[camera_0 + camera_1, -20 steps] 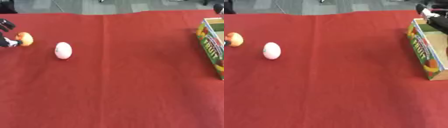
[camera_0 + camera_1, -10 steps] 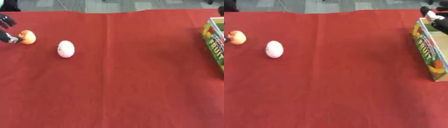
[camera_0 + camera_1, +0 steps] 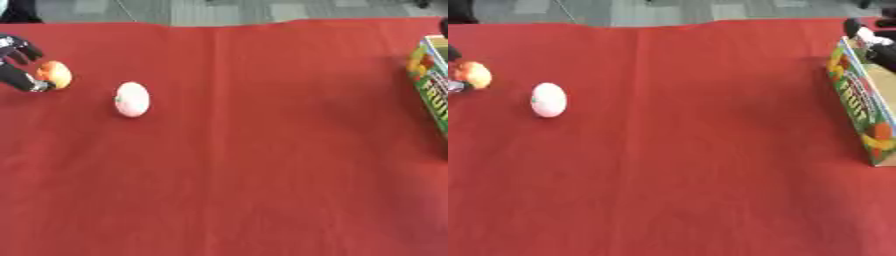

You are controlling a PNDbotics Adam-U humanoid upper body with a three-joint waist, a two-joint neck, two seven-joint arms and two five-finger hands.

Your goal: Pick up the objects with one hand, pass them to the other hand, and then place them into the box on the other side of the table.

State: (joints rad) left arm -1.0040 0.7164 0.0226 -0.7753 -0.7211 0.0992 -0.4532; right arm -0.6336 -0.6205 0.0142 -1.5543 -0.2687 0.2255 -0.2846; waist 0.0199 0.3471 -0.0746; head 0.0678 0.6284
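While my left hand point(image 3: 19, 62) is working at the nine o'clock edge of the red cloth point(image 3: 262, 165), I am closing its fingers around the orange fruit point(image 3: 55, 73), with a finger above it and the thumb touching its lower left side; whether it is off the cloth yet I cannot tell. I am judging this as the pickup step, the very start of the task for this piece. Just beside it, toward three o'clock, the pale egg point(image 3: 132, 99) is lying on the cloth untouched, apart from the fruit and from my hand. Well apart, at the three o'clock edge, the box point(image 3: 861, 102) is standing with its printed side facing the middle. My right hand point(image 3: 866, 39) is showing only as a dark shape at the box's twelve o'clock end, and I cannot tell how its fingers are standing. Next, as I am reading it, I am needing to settle the grasp, lift the fruit clear without knocking the egg, and carry it toward the centre, where my right hand must be coming to meet it for the handover before the box.
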